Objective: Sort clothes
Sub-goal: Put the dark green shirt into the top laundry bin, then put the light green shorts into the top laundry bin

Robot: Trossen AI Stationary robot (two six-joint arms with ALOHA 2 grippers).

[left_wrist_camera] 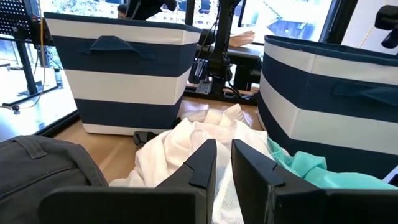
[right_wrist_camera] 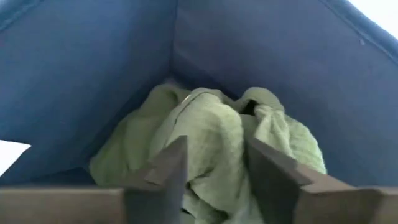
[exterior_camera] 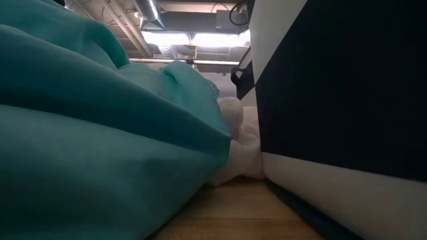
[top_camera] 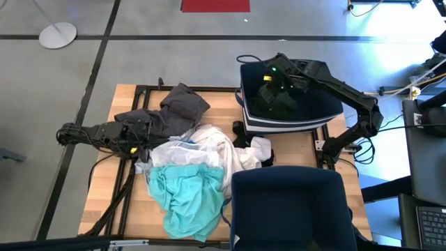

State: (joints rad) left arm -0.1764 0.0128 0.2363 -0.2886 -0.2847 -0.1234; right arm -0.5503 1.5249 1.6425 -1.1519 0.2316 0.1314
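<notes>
Heaped white cotton garment [top_camera: 209,148] and crumpled turquoise garment [top_camera: 189,195] block the wooden bench [top_camera: 104,181] centre. Two navy-and-white striped fabric bins [top_camera: 293,115] obstruct the right side. Bare bench remains along the left edge.

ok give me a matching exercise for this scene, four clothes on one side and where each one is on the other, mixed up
Clothes:
1. green garment
2. dark grey garment
3. turquoise garment
4. white garment

Places:
A. nearest the table's front edge, left of the near bin
B. middle of the pile, between the grey and turquoise ones
C. inside the far bin, under the right gripper
D. back of the pile, beside the left gripper

Pairs: 1-C, 2-D, 3-A, 4-B
</notes>
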